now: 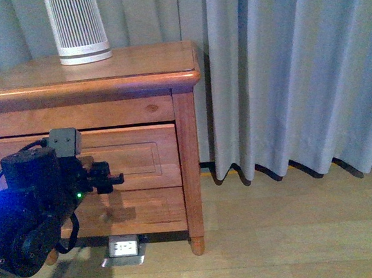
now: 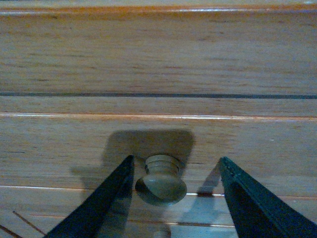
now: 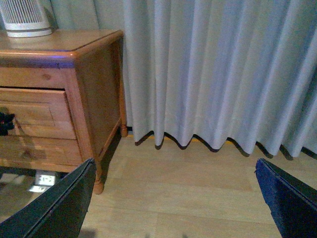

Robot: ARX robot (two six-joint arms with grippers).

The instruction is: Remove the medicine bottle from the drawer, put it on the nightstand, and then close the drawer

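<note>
The nightstand [image 1: 135, 62] stands at the left in the front view, honey-brown with a flat top. Its upper drawer [image 1: 142, 155] looks shut or nearly so, and the medicine bottle is hidden. My left gripper [image 1: 115, 178] is up against the drawer front. In the left wrist view it [image 2: 176, 159] is open, and the round wooden knob [image 2: 159, 182] sits between the fingers, closer to one finger [image 2: 111, 198] and not clamped. My right gripper [image 3: 174, 163] is open over bare floor, well away from the nightstand [image 3: 94, 99], with nothing between its fingers.
A large white ribbed device [image 1: 77, 25] stands on the nightstand's top at the back. The lower drawer [image 1: 146, 210] is shut. A grey curtain [image 1: 284, 73] hangs behind and to the right. A small white socket box [image 1: 125, 248] lies on the floor under the cabinet.
</note>
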